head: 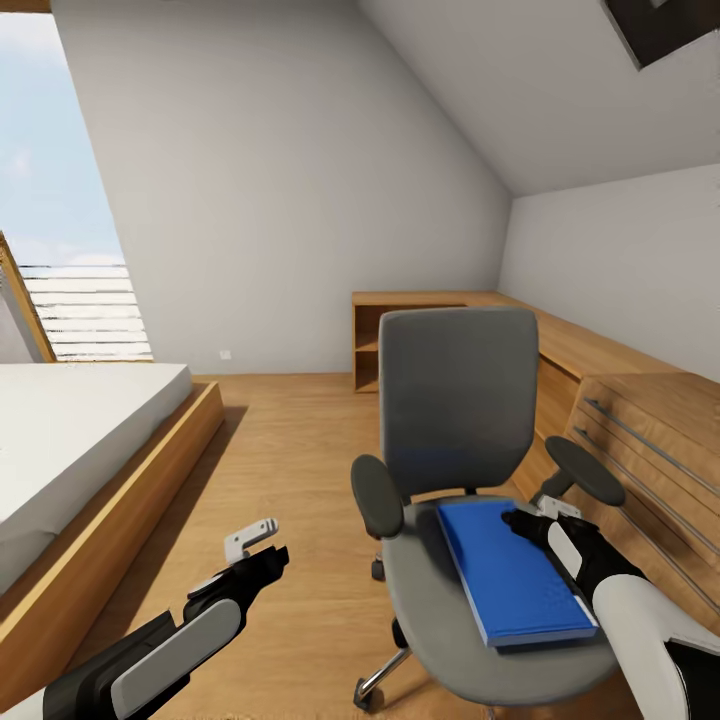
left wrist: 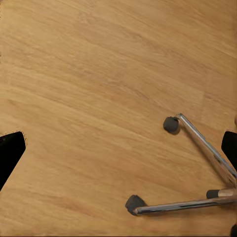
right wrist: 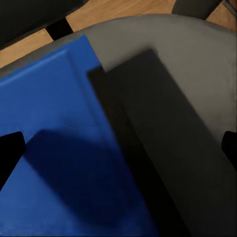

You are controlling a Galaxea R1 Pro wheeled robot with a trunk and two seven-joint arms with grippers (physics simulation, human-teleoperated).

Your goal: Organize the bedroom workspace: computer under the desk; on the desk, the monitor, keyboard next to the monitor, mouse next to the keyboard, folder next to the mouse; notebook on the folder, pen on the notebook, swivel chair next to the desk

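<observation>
The blue folder (head: 515, 572) lies flat on the seat of the swivel chair (head: 455, 400). The right gripper (head: 528, 520) hangs over its far right edge, fingers spread wide, holding nothing. The chair has wheels, so a push could roll it away. No words show anywhere

Sloped white walls (head: 300, 180), wooden floor (head: 290, 470), low bed (head: 70, 440), corner shelving (head: 420, 330), bright window (head: 50, 200).
</observation>
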